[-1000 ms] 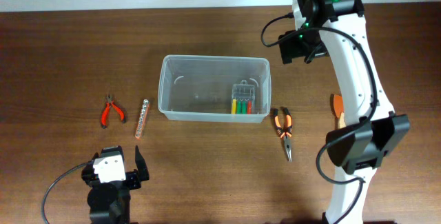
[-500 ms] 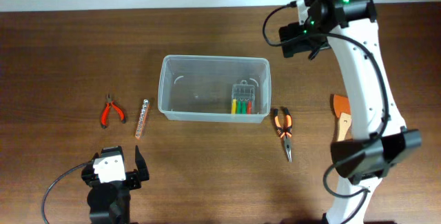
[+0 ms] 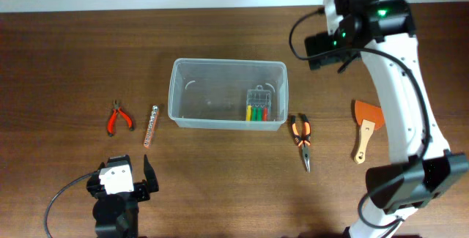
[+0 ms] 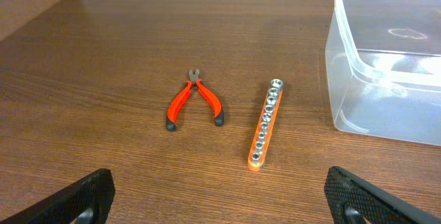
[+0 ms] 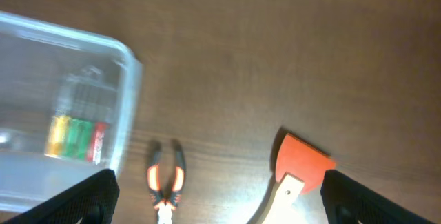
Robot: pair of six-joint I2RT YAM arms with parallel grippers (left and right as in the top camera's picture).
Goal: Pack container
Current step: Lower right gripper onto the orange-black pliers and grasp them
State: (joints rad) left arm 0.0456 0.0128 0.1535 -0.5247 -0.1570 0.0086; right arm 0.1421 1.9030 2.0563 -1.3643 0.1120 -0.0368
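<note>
The clear plastic container (image 3: 227, 93) stands mid-table with a small clear case of coloured bits (image 3: 257, 105) inside at its right end; it also shows in the left wrist view (image 4: 389, 58) and the right wrist view (image 5: 62, 114). My left gripper (image 4: 220, 196) is open and empty, low at the front left. My right gripper (image 5: 219, 195) is open and empty, held high to the right of the container's back right corner. Red cutters (image 3: 119, 117) and an orange socket rail (image 3: 151, 125) lie left of the container. Orange-black pliers (image 3: 302, 140) and an orange scraper (image 3: 365, 127) lie to its right.
The cutters (image 4: 194, 100) and socket rail (image 4: 266, 121) lie ahead of the left gripper. The pliers (image 5: 165, 181) and scraper (image 5: 298, 170) lie below the right gripper. The table's back edge meets a white wall.
My right arm has swung to the right, away from the container's back right corner, uncovering the scraper. The left arm and all objects have not moved.
</note>
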